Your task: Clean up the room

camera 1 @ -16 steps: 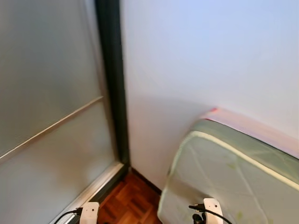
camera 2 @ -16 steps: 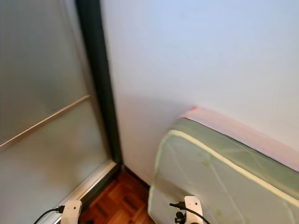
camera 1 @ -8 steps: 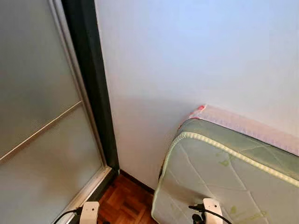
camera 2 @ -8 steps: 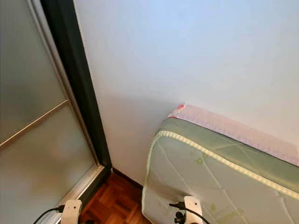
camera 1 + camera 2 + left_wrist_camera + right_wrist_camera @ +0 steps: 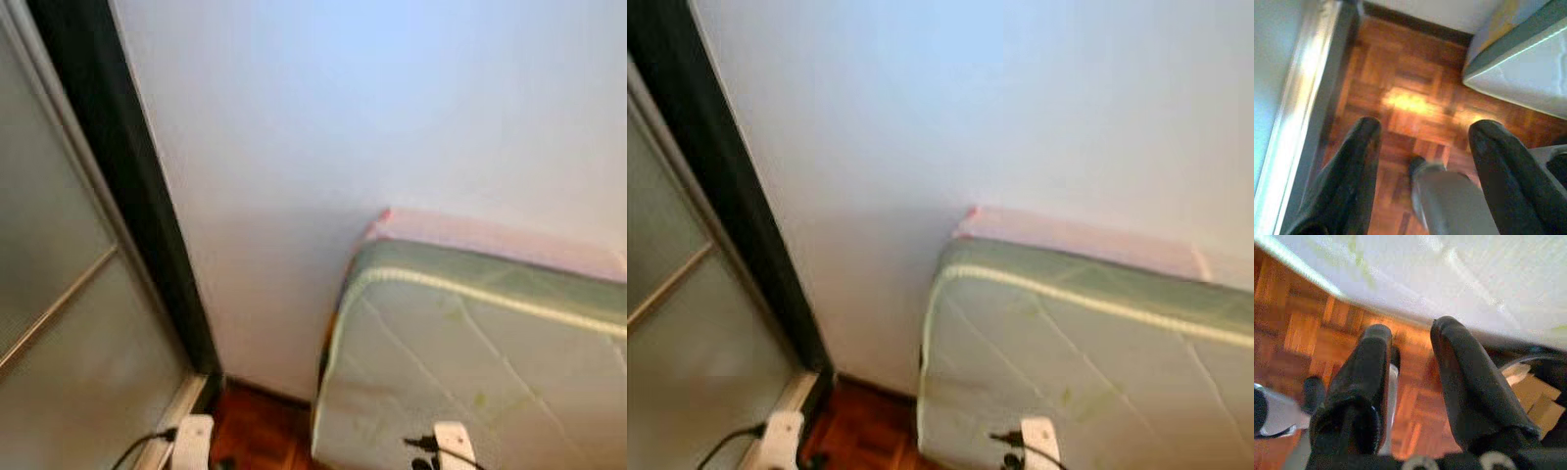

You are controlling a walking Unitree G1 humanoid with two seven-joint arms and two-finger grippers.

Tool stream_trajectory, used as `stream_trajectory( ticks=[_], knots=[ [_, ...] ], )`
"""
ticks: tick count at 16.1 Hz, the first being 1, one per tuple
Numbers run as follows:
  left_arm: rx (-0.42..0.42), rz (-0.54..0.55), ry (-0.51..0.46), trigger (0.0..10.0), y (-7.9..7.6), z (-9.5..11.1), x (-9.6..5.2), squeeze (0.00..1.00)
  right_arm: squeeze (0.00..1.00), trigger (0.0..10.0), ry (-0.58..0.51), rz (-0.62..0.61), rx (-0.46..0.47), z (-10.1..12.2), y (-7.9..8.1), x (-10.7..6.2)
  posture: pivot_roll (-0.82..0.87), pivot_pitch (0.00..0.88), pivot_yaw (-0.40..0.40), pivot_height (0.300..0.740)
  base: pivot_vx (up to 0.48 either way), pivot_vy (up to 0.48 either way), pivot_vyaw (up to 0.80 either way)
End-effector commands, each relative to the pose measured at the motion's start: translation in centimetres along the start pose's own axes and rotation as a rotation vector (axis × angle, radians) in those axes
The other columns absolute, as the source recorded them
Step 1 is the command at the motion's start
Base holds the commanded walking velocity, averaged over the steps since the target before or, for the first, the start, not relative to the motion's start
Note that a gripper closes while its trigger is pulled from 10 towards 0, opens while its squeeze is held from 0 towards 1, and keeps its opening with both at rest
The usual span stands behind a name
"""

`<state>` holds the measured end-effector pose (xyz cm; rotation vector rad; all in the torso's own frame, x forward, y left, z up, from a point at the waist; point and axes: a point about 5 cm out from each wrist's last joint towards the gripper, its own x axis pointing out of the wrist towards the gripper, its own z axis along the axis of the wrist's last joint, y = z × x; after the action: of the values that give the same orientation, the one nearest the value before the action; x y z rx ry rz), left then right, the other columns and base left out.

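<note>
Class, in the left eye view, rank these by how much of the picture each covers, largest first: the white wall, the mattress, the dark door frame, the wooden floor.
1. White wall
2. Mattress
3. Dark door frame
4. Wooden floor

This is apparent size only; the picture edge cuts off all four, so it says nothing of true size.

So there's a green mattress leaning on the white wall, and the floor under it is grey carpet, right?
Not quite. The green mattress does lean against the white wall, but the floor is brown wooden parquet, not grey carpet, as the left wrist view shows.
</note>
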<state>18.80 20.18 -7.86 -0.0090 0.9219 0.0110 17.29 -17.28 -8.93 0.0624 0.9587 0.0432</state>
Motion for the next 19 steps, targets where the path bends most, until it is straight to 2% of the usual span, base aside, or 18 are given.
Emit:
stream_trajectory(
  ticks=[1,17,19],
  knots=[
    [0.076,0.088,-0.06,10.0,-1.17,3.49,0.77,0.0,0.0,10.0,0.018,-0.026,-0.007,3.4,-1.13,0.51,0.07,0.0,-0.111,0.74,0.0,0.0,-0.79],
    [0.061,0.095,-0.061,10.0,-0.95,3.44,0.74,0.0,0.0,10.0,0.018,-0.017,-0.009,3.38,-0.93,0.54,0.07,0.0,-0.101,0.74,0.0,0.0,-0.79],
    [0.059,0.096,-0.059,10.0,-0.92,3.42,0.73,0.0,0.0,10.0,0.008,-0.023,0.007,3.41,-0.92,0.54,0.06,0.0,-0.097,0.74,0.0,0.0,0.0]
  ],
)
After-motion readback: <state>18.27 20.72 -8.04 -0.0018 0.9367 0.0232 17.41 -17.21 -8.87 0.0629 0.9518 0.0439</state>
